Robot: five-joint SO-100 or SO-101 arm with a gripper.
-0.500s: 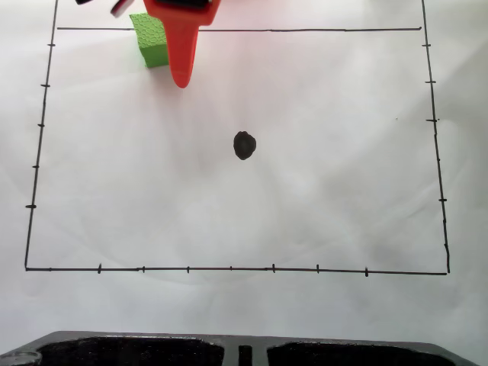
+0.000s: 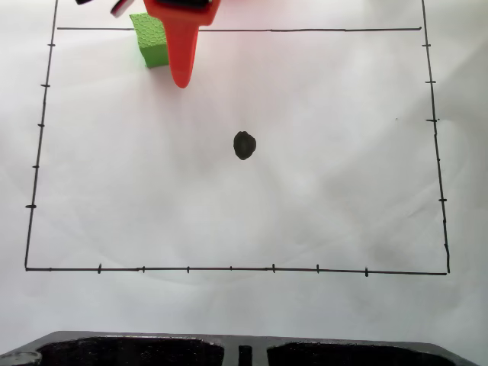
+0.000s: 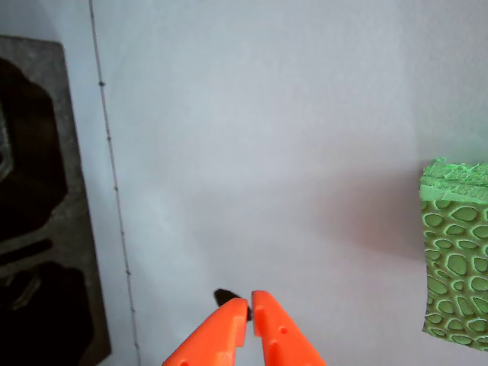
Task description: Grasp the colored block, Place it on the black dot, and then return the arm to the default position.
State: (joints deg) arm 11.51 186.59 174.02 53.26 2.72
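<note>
Offset governs the next move: the bright green bumpy foam cube (image 3: 457, 255) rests on the white paper (image 2: 320, 206) well to the right of the orange two-finger gripper (image 3: 249, 306) in the wrist view, outside its clenched, empty fingers. The roundish black ink dot (image 2: 244, 145) lies well apart from both.

Fixed view: I look steeply down on the whole drawn frame (image 2: 236, 268), from farther away.
Wrist view: I look close along the jaws onto the paper.
Shared: the black dot (image 2: 244, 145) (image 3: 223, 296), the colored block (image 2: 150, 40) (image 3: 456, 259).
</note>
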